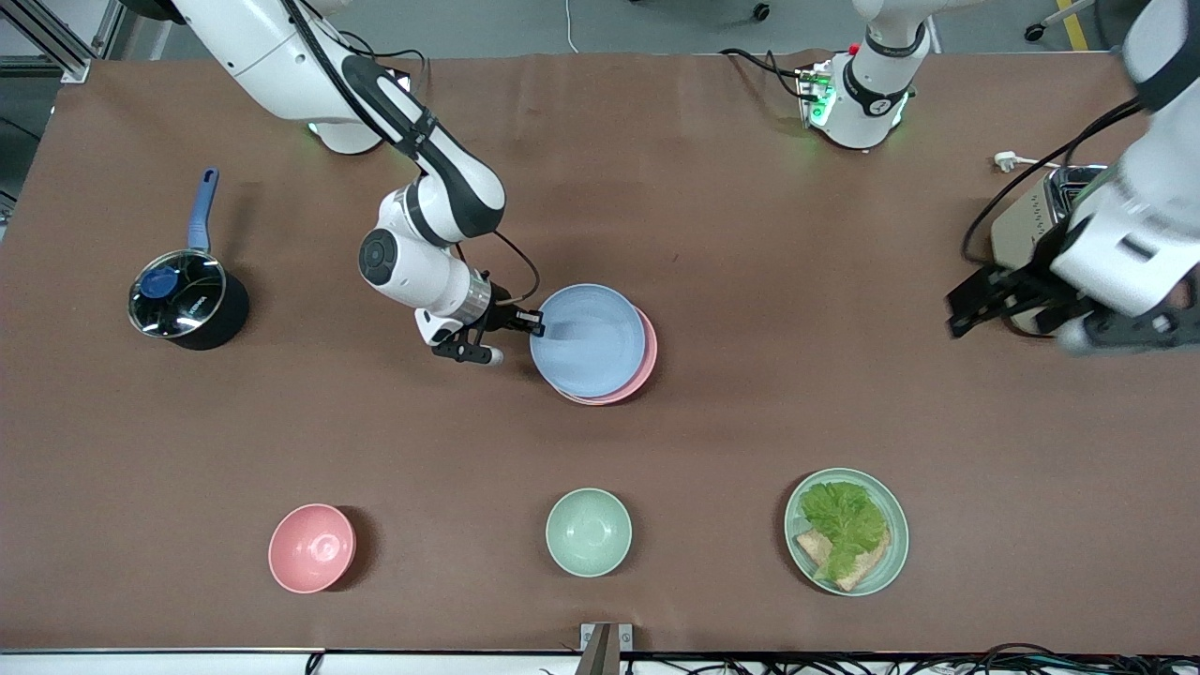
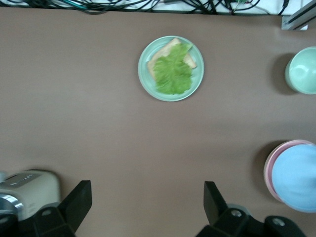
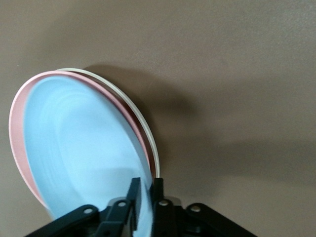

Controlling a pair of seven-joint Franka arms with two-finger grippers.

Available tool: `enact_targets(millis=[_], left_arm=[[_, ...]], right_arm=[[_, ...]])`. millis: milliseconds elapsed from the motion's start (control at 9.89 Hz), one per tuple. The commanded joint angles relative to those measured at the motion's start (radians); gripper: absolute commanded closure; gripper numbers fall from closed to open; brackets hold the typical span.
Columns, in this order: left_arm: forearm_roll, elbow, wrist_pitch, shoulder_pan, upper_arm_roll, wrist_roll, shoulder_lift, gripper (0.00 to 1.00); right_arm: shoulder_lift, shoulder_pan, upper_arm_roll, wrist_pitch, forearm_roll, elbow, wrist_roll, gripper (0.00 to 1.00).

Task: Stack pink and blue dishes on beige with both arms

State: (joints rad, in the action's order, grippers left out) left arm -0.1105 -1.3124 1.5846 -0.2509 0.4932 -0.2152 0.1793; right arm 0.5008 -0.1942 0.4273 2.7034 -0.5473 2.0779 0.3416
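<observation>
The pale blue plate (image 1: pixel 588 339) lies on the pale pink plate (image 1: pixel 647 364) at mid-table, shifted a little toward the right arm's end. Only a pink crescent shows in the front view. In the right wrist view a cream-beige rim (image 3: pixel 126 101) peeks out under the pink plate (image 3: pixel 19 143); the beige plate is hidden in the front view. My right gripper (image 1: pixel 532 323) (image 3: pixel 148 190) is shut on the blue plate's (image 3: pixel 84 148) rim. My left gripper (image 1: pixel 964 314) (image 2: pixel 147 202) hangs open and holds nothing over the table beside the toaster. It sees the stacked blue (image 2: pixel 297 178) and pink (image 2: pixel 269 168) plates from afar.
A toaster (image 1: pixel 1031 225) (image 2: pixel 27 190) stands at the left arm's end. Near the front camera lie a pink bowl (image 1: pixel 311 547), a mint bowl (image 1: pixel 588 532) (image 2: pixel 302 70) and a mint plate with lettuce and toast (image 1: pixel 847 531) (image 2: pixel 171 68). A lidded pot (image 1: pixel 186 298) sits at the right arm's end.
</observation>
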Motion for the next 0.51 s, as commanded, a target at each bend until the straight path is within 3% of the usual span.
enact_targets(millis=[0, 101, 303, 404], left_arm=[[0.003, -0.103, -0.044, 0.023, -0.072, 0.1, -0.113, 0.0], [0.006, -0.138, -0.046, 0.113, -0.191, 0.109, -0.159, 0.0], [0.038, -0.18, -0.098, 0.229, -0.325, 0.128, -0.202, 0.0], [0.079, -0.182, -0.115, 0.276, -0.396, 0.143, -0.204, 0.0]], right_arm=[[-0.008, 0.002, 0.005, 0.003, 0.015, 0.001, 0.023, 0.17], [-0.037, 0.007, 0.005, -0.002, 0.017, 0.001, 0.02, 0.0], [-0.169, 0.054, 0.001, -0.077, 0.023, 0.013, 0.019, 0.0], [-0.241, 0.106, -0.004, -0.171, 0.08, 0.013, 0.02, 0.0]])
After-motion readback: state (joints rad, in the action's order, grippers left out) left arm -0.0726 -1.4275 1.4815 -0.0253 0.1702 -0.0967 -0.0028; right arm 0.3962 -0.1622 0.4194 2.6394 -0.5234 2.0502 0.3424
